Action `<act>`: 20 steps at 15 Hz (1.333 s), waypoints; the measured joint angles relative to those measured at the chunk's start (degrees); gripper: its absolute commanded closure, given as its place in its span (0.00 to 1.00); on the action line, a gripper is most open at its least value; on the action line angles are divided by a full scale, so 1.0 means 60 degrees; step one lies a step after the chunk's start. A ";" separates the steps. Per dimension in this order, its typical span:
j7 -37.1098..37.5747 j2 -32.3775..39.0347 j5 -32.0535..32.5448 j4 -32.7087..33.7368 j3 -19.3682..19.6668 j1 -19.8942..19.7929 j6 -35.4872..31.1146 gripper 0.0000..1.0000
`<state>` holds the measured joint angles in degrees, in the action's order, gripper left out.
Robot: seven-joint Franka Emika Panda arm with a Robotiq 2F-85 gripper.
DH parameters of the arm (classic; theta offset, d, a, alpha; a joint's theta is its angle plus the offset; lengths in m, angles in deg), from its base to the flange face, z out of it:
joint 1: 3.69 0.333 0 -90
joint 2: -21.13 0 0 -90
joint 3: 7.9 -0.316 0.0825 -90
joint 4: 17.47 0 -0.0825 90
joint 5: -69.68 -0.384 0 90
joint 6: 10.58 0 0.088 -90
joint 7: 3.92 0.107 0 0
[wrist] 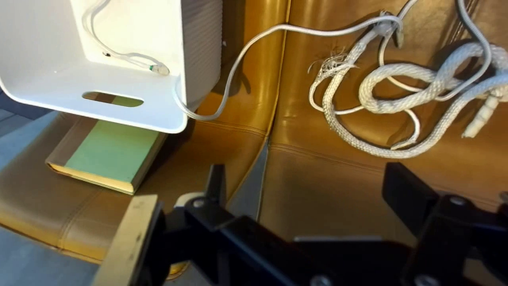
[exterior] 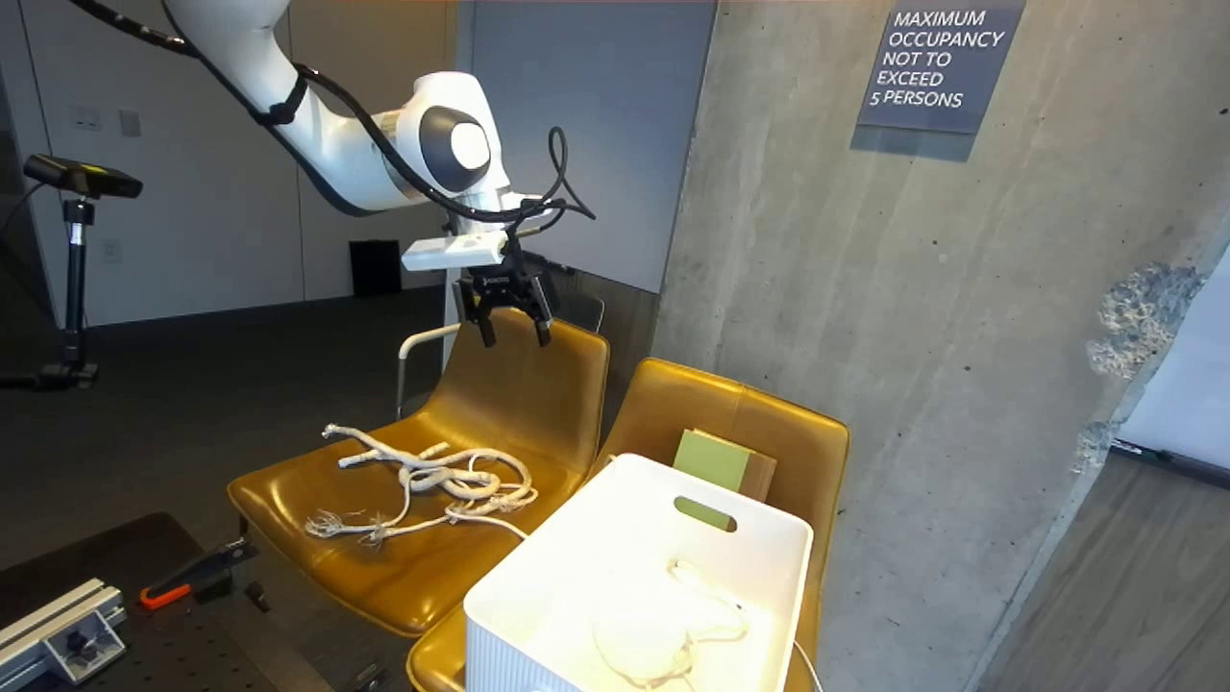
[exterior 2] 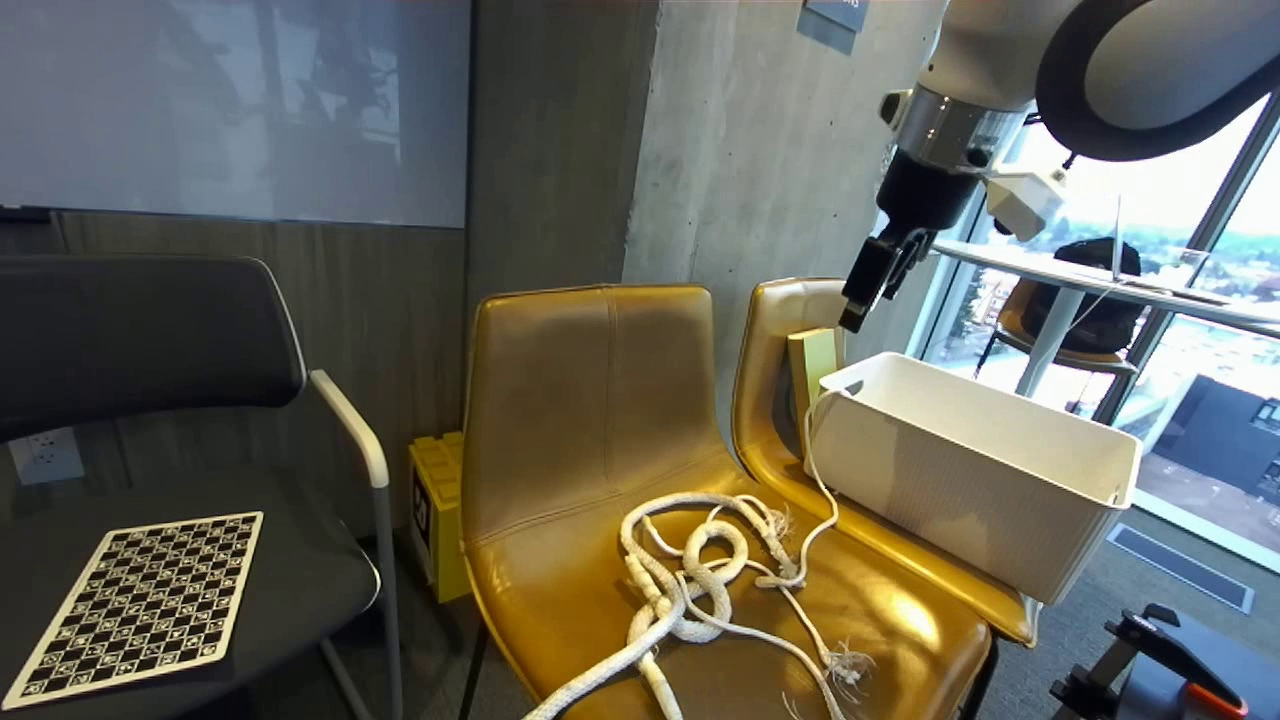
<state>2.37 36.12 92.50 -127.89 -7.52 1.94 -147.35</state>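
Dark blue rectangular sign [exterior: 934, 65] with white lettering on a grey concrete pillar [exterior: 826, 279], both exterior views, the sign partly cut off in one of them. In an exterior view, flat black-and-white patterned board [exterior 2: 142, 605] lying on the seat of a black chair with pale armrest [exterior 2: 150, 335], bright yellow box [exterior 2: 447, 540] on the floor near it. In an exterior view, black camera [exterior: 82, 177] atop a thin dark stand [exterior: 75, 274].

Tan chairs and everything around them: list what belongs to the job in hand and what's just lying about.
Likely the job's:
Jaws, open and empty
White bin
Rope, on a tan chair
Thin cord, reaching the bin's rim

Apparently just lying about:
Book, behind the bin
Checked board, on the dark chair
Yellow box
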 measured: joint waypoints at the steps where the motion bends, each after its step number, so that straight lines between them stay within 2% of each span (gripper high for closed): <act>1: -0.0148 0.0113 0.0146 -0.0092 -0.0052 0.0083 -0.0014 0.00; 6: -0.0405 0.0910 0.1014 -0.0761 -0.0110 0.0434 -0.0468 0.00; 10: -0.0947 0.1587 0.1786 -0.0760 -0.0075 0.0470 -0.0693 0.00; 15: -0.2005 0.2630 0.2557 0.0008 0.0042 0.0465 -0.0698 0.00; 20: -0.2986 0.3884 0.2756 0.0913 0.0104 0.0432 -0.0676 0.00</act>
<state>-15.55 59.42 109.04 -122.41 -6.89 4.53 -151.40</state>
